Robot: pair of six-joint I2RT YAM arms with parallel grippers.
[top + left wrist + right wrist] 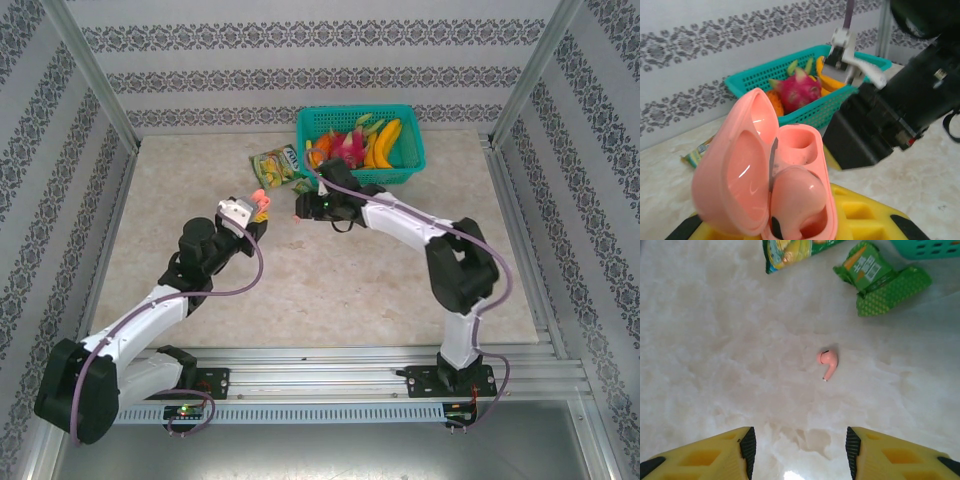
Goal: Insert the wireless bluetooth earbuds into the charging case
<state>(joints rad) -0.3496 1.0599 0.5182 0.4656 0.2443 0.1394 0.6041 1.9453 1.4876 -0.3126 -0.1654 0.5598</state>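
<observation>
Earbud [828, 361], pink and stemmed, lies before the parted right pincer [797, 450]; left pincer [246, 214] clamps open pink case [740, 175].

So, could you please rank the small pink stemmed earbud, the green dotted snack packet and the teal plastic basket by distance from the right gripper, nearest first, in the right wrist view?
1. Small pink stemmed earbud, just ahead of the right gripper.
2. Green dotted snack packet, farther ahead, to the right.
3. Teal plastic basket, top right corner, behind the packet.
</observation>
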